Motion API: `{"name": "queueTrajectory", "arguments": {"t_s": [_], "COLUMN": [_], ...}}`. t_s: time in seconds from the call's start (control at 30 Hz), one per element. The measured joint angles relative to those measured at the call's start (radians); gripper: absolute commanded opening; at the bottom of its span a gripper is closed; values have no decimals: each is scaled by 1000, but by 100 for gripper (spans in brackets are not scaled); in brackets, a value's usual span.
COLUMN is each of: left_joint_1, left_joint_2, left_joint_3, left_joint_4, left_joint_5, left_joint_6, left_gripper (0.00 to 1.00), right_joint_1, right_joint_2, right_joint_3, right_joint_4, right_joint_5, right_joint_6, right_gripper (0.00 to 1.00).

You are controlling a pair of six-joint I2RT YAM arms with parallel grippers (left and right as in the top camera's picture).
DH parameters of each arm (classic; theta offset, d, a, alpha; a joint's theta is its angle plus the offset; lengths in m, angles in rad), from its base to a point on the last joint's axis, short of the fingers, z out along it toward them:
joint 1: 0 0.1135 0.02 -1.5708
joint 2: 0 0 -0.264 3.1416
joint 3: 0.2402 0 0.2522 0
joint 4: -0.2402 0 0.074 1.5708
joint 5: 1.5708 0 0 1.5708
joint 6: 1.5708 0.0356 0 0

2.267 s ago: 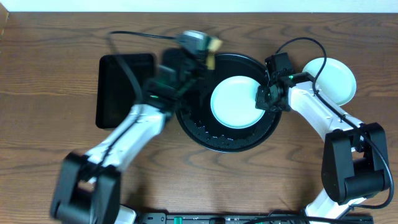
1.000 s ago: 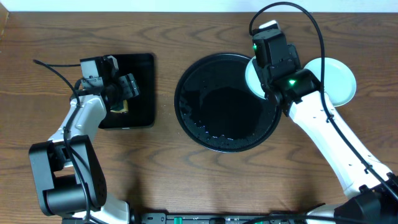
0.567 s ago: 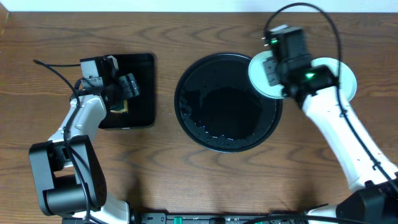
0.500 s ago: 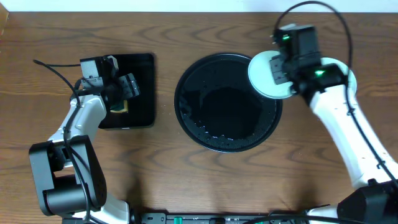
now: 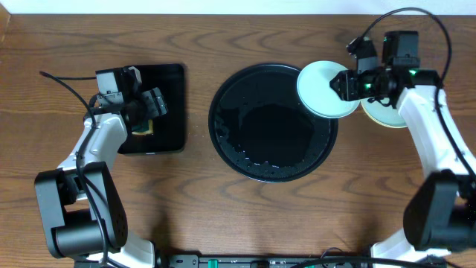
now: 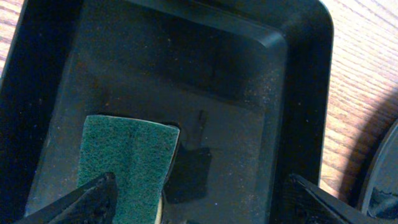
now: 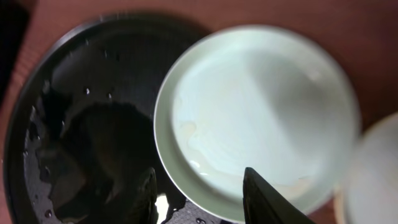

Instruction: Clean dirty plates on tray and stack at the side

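The round black tray (image 5: 260,141) sits mid-table, wet and with no plate inside it. A pale mint plate (image 5: 321,89) lies across its upper right rim. My right gripper (image 5: 348,83) hovers at that plate's right edge. In the right wrist view the fingers (image 7: 148,198) stand apart above the plate (image 7: 258,112), gripping nothing, with its near rim passing under the gap. A second pale plate (image 5: 381,114) lies on the table, half hidden under my right arm. My left gripper (image 6: 199,208) is open over a green sponge (image 6: 127,155).
The sponge lies in a rectangular black tray (image 5: 167,82) at the left, under my left gripper (image 5: 152,104). The second pale plate (image 7: 379,168) shows at the right edge of the right wrist view. Water drops cover the round tray (image 7: 81,124).
My right arm swung right and set the mint plate across the tray's right rim, then its jaws opened and drew back toward the plate's right edge. The left arm moved left and down to the rectangular tray, and its gripper opened.
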Motion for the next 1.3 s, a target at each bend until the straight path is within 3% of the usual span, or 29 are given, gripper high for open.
{"name": "queueTrajectory", "arguments": {"t_s": [0.03, 0.13, 0.33, 0.63, 0.7, 0.97, 1.3], "left_joint_1": [0, 0, 0, 0, 0, 0, 0], "left_joint_2": [0, 0, 0, 0, 0, 0, 0], "left_joint_3": [0, 0, 0, 0, 0, 0, 0], "left_joint_4": [0, 0, 0, 0, 0, 0, 0], "left_joint_5": [0, 0, 0, 0, 0, 0, 0], "left_joint_6": [0, 0, -2, 0, 0, 0, 0], "left_gripper": [85, 86, 93, 93, 93, 94, 94], "right_joint_1": [10, 58, 179, 320, 329, 229, -19], "right_joint_2": [24, 98, 219, 232, 223, 81, 85], "right_joint_3": [0, 0, 0, -1, 8, 117, 135], "right_joint_4": [0, 3, 13, 26, 21, -36, -44], "right_joint_5": [-6, -13, -16, -11, 10, 157, 206], "right_joint_6": [-5, -11, -10, -5, -5, -2, -48], "right_gripper": [28, 24, 23, 31, 38, 52, 54]}}
